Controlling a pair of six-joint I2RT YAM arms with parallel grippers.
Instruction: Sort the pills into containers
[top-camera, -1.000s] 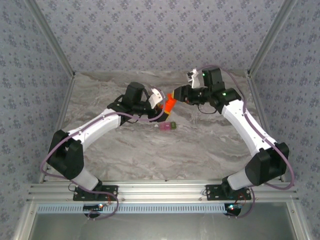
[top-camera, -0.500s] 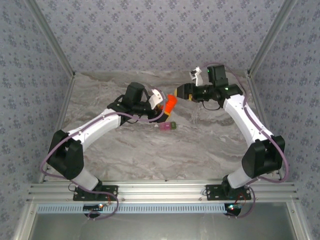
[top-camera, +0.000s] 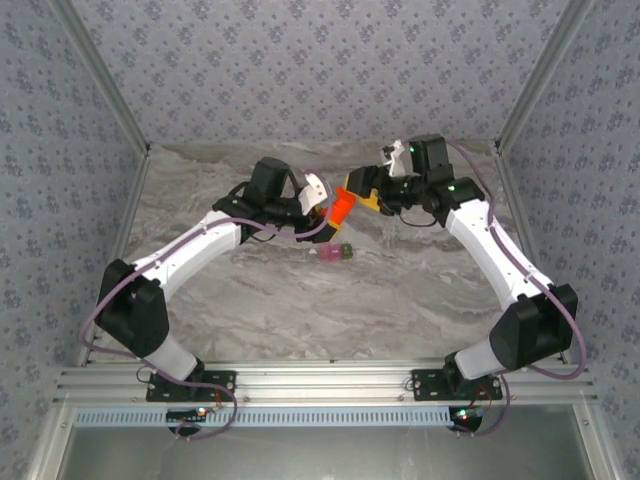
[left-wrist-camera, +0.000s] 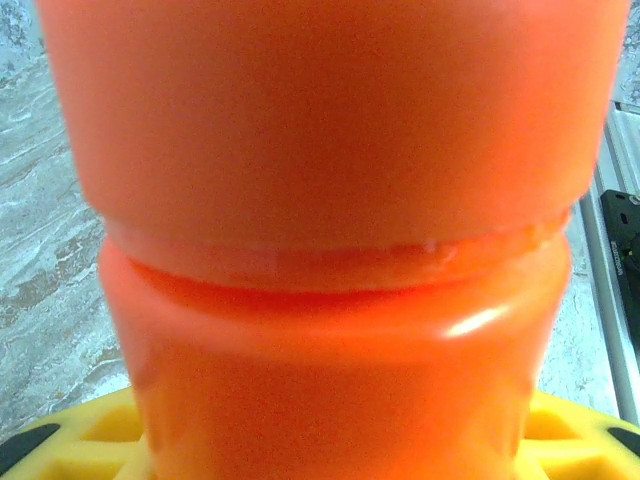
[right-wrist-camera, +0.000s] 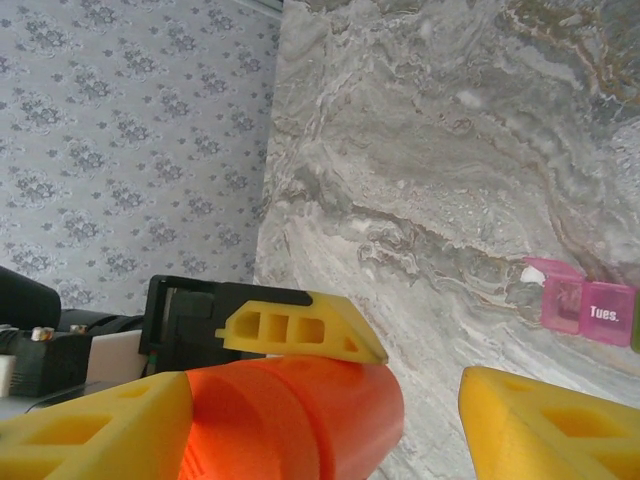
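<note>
**From above:** your left pincer (top-camera: 336, 212) is clamped on the orange bottle (top-camera: 342, 205), which it holds tilted off the marble tabletop (top-camera: 300, 300). Your right pincer (top-camera: 358, 192) faces it from the other side, its yellow fingers (top-camera: 371, 199) spread at the bottle's upper end. The containers (top-camera: 335, 253), two pink compartments joined to one olive-green, lie on the tabletop just nearer the arm bases than the left pincer, clear of both pincers.

**Left wrist:** the orange bottle (left-wrist-camera: 330, 200) sits hard against the lens, with a seam ringing it between a wider upper band and the body below. The left pincer (left-wrist-camera: 330, 445) grips it, and yellow fingers (left-wrist-camera: 70, 435) show at either side of its base. No label or writing can be read on it. Marble tabletop (left-wrist-camera: 40, 250) lies left of the pincer and an aluminium rail (left-wrist-camera: 620, 250) right of it.

**Right wrist:** your right pincer (right-wrist-camera: 330, 390) is spread wide. The bottle (right-wrist-camera: 300, 415) lies against the left-hand finger (right-wrist-camera: 90, 430), with a clear gap to the other one. A yellow finger (right-wrist-camera: 300, 330) of the left pincer presses on the bottle's far side. Beyond the right-hand finger, the containers (right-wrist-camera: 585, 305) rest on the tabletop (right-wrist-camera: 420, 150), and one pink lid reads "Tues." Patterned wall (right-wrist-camera: 130, 130) rises beyond the left-hand finger.
</note>
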